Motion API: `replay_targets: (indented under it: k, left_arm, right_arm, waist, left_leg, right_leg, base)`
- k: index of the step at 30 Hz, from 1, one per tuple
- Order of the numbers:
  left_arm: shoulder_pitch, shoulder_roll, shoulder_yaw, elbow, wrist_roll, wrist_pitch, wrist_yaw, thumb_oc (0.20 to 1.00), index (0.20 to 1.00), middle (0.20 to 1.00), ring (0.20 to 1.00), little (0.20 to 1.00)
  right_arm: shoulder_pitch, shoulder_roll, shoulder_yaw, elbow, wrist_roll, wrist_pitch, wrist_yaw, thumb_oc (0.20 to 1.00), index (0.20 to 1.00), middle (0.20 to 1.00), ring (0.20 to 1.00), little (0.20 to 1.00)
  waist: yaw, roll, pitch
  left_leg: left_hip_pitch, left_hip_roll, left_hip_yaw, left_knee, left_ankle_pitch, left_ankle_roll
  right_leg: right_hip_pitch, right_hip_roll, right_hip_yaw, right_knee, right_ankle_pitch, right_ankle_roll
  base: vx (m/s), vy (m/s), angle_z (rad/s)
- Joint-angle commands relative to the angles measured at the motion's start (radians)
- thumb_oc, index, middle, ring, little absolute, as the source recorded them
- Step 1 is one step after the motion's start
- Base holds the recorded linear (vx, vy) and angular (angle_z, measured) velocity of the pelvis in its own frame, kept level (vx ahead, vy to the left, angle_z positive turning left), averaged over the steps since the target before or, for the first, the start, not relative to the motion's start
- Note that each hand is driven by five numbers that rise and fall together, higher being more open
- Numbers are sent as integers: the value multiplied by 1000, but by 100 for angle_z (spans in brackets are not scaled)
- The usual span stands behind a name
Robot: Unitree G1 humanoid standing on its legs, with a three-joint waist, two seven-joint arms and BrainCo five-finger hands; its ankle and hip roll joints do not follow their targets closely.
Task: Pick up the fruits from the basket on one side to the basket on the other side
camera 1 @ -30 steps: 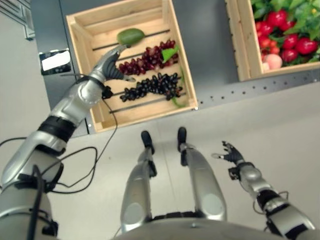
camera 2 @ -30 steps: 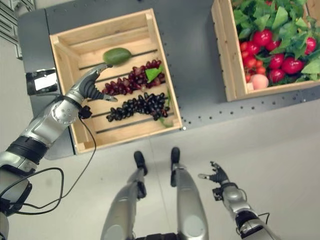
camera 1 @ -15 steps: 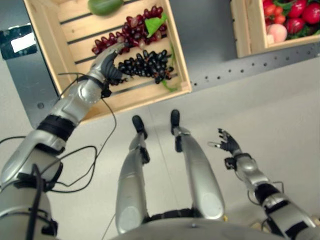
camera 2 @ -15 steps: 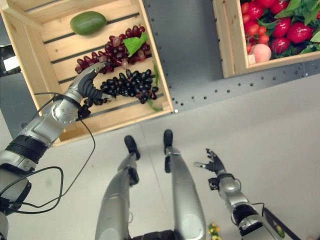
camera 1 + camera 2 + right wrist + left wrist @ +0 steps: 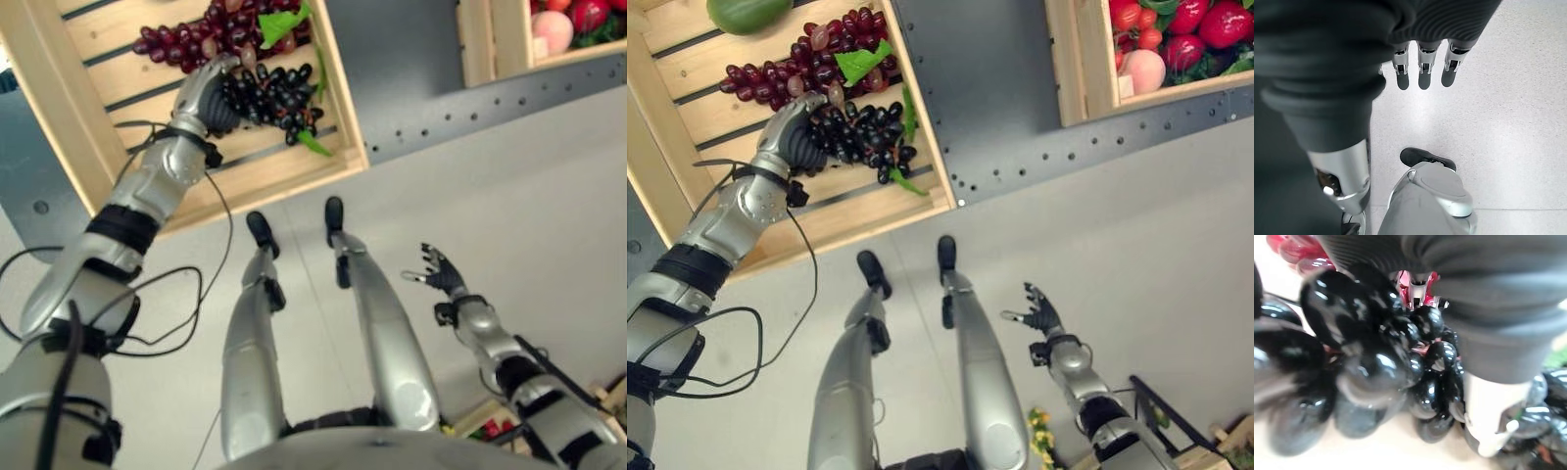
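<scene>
Fingers of the left hand (image 5: 203, 90) are spread open at the bunch of black grapes (image 5: 271, 96), which lies in the wooden crate (image 5: 294, 168) on the dark bench (image 5: 991, 108). Just beside it lie the red grapes (image 5: 782, 74) and a green mango (image 5: 747, 12). Low over the floor, the right hand (image 5: 440, 275) hangs with straight fingers, holding nothing. Another crate (image 5: 1081, 70) holds red fruits and a peach (image 5: 1143, 70).
</scene>
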Motion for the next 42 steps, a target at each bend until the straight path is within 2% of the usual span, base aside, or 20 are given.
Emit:
replay_targets:
  k: [1, 13, 20, 27, 28, 29, 30, 42]
  left_arm:
    - [-55, 1, -26, 89, 51, 34, -15, 1000, 1000, 1000, 1000, 1000]
    - [14, 36, 2, 124, 84, 64, -17, 1000, 1000, 1000, 1000, 1000]
    - [40, 36, 17, 137, 81, 82, -37, 1000, 1000, 1000, 1000, 1000]
    - [30, 34, -17, 141, 92, 100, -90, 1000, 1000, 1000, 1000, 1000]
    - [31, 30, -16, 139, 90, 100, -91, 536, 536, 536, 536, 536]
    - [28, 29, -16, 135, 90, 99, -92, 294, 294, 294, 294, 294]
    - [29, 27, -16, 137, 93, 97, -92, 200, 200, 200, 200, 200]
    - [67, 19, 4, 112, 94, 96, -101, 200, 200, 200, 200, 200]
  right_arm:
    - [5, -17, 6, -46, 45, -36, -5, 1000, 1000, 1000, 1000, 1000]
    - [19, -41, -16, -211, 64, -55, -9, 1000, 1000, 1000, 1000, 1000]
    - [18, -61, -57, -261, 58, -58, -24, 1000, 1000, 1000, 1000, 1000]
    - [17, -73, -80, -277, 55, -50, -19, 1000, 1000, 1000, 1000, 1000]
    - [16, -73, -83, -276, 58, -50, -18, 1000, 1000, 1000, 1000, 1000]
    - [13, -73, -85, -278, 59, -51, -17, 1000, 1000, 1000, 1000, 1000]
    - [12, -74, -84, -279, 57, -50, -16, 1000, 1000, 1000, 1000, 1000]
    - [8, -77, -95, -286, 51, -49, -6, 1000, 1000, 1000, 1000, 1000]
  waist:
    - [-23, -34, -14]
    - [-33, -70, -14]
    - [-34, -73, -14]
    - [-33, -63, -14]
    - [-33, -61, -14]
    - [-32, -59, -14]
    - [-32, -59, -16]
    - [-24, -44, -47]
  left_leg:
    - [-38, 47, -32, 178, -183, -5]
    - [-183, 91, -38, 434, -297, 16]
    - [-220, 95, -47, 494, -323, 24]
    - [-237, 88, -58, 507, -327, 24]
    - [-238, 88, -60, 509, -327, 24]
    - [-237, 87, -61, 508, -327, 24]
    - [-237, 87, -63, 508, -327, 24]
    - [-215, 76, -66, 442, -299, 15]
  right_leg:
    - [-25, -13, 60, -34, 29, 143]
    - [-168, 26, 92, 168, -41, 114]
    - [-199, 30, 92, 208, -58, 106]
    - [-212, 26, 87, 228, -71, 103]
    - [-213, 26, 86, 231, -72, 102]
    - [-215, 26, 86, 234, -74, 101]
    - [-216, 27, 85, 236, -75, 100]
    - [-196, 17, 78, 194, -68, 102]
  base:
    - [0, 0, 0]
    - [12, 0, -8]
    - [7, 13, -10]
    - [1, 5, -2]
    - [0, 0, 0]
    - [0, 0, 0]
    - [0, 0, 0]
    - [0, 0, 0]
